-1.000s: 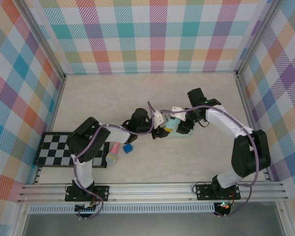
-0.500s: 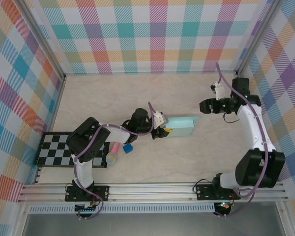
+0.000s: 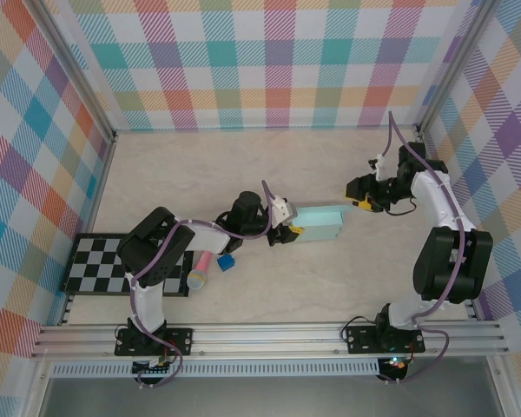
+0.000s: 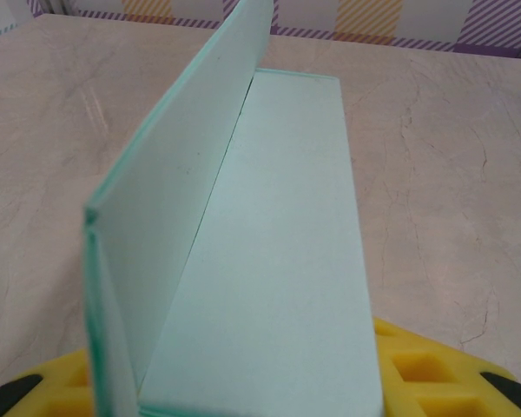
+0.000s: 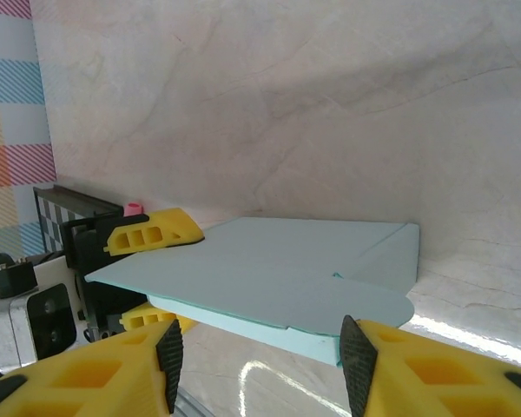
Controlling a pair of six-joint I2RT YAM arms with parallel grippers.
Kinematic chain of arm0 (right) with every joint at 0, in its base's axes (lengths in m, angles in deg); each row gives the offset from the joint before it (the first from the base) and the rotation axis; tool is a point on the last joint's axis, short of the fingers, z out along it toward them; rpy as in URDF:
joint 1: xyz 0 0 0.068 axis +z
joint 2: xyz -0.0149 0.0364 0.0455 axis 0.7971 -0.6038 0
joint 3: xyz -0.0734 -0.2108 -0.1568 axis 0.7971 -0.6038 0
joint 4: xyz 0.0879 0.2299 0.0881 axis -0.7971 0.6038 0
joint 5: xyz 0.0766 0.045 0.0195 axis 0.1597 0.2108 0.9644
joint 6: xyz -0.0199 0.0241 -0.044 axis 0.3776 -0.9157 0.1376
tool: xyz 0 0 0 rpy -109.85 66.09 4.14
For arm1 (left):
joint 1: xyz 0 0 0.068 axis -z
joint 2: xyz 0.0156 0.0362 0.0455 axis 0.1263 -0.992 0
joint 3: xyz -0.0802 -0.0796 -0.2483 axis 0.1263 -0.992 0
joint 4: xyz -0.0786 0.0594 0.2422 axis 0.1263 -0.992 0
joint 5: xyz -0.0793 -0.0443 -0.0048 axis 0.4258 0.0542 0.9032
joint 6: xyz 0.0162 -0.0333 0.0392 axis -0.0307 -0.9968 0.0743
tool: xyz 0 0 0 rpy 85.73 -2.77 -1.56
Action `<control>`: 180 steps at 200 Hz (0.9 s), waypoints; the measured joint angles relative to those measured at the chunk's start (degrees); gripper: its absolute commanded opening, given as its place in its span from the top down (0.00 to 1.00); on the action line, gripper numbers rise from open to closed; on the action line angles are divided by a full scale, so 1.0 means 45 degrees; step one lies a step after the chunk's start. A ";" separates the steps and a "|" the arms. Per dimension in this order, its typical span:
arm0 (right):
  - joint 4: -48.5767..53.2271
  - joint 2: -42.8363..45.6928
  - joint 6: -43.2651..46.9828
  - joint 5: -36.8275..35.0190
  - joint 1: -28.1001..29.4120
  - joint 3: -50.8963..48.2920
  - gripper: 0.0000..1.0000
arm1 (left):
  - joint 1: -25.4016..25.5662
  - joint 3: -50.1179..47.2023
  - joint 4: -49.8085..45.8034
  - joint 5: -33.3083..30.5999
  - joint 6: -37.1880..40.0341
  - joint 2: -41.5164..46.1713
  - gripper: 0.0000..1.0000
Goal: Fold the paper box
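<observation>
The paper box (image 3: 319, 223) is pale mint-blue card, lying mid-table as a partly folded long box. My left gripper (image 3: 288, 233) is shut on its left end. In the left wrist view the paper box (image 4: 278, 261) runs away from my left gripper (image 4: 243, 395), with one flap standing upright along its left side and yellow fingers (image 4: 434, 373) at the bottom corners. My right gripper (image 3: 358, 193) hangs open just right of the box, apart from it. In the right wrist view the right gripper (image 5: 260, 365) frames the near edge of the paper box (image 5: 278, 261), with nothing between its pads.
A black-and-white checkered mat (image 3: 104, 261) lies at the left. Beside it are a pink and yellow object (image 3: 200, 269) and a tiny dark blue cube (image 3: 226, 261). Plaid walls close in three sides. An aluminium rail (image 3: 269, 334) runs along the front edge.
My right gripper has left the box and swung out to the right, then come back a little toward it, its jaws narrower. The left gripper and the box have stayed put.
</observation>
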 measured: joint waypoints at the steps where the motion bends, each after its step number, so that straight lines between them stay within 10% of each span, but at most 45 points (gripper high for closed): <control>1: 0.0000 0.0000 0.0005 -0.0005 0.0010 0.0000 0.44 | 0.0000 0.0000 0.0000 0.0000 0.0000 0.0000 0.67; 23: -0.0034 0.0019 0.0223 -0.0627 0.0175 -0.0010 0.34 | 0.0000 0.0015 -0.0029 0.0005 0.0092 0.0000 0.68; 180: 0.0019 -0.0350 0.0651 -0.1239 0.1098 0.0015 0.51 | 0.0000 0.0670 -0.0967 -0.0189 0.0427 -0.0078 0.72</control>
